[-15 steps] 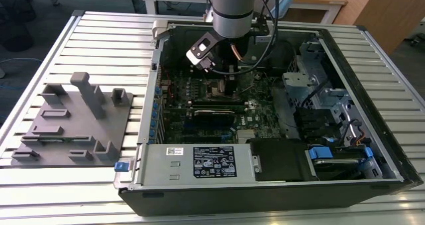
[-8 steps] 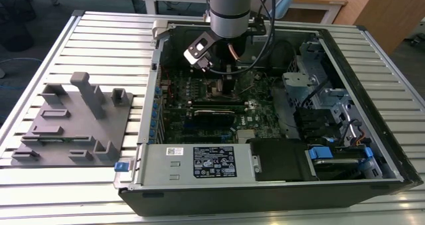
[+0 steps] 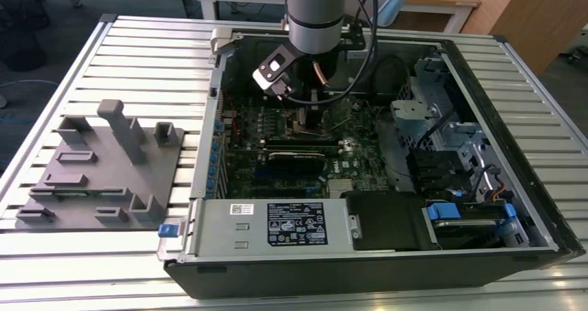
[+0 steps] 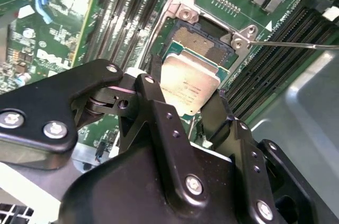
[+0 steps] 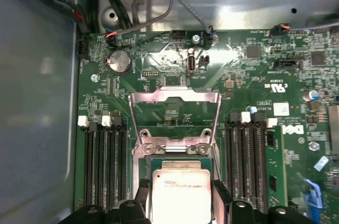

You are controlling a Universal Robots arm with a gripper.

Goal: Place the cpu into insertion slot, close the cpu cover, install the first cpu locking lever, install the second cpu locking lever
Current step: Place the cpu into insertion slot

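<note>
Black gripper point(image 4: 185, 94) nearest the lens, fingers point(image 4: 214, 113) clamped on the cpu point(image 4: 188, 89) from two opposite sides.

From across the room, the arm reaches down into the open computer case point(image 3: 528, 129), which lies on a slatted table point(image 3: 55, 270); a grey fixture block point(image 3: 101, 166) sits on the table at the exterior view's left. In both wrist views the cpu, silver top up, is held over the insertion slot point(image 4: 204, 41), covering part of it and leaving a strip of contact field exposed. Contact between chip and socket cannot be determined. In the first wrist view the cpu cover point(image 5: 175, 96) stands raised and open beyond the slot, with black memory slots point(image 5: 103, 166) on both sides. A thin lever rod point(image 4: 296, 45) juts out sideways from the socket corner.
</note>
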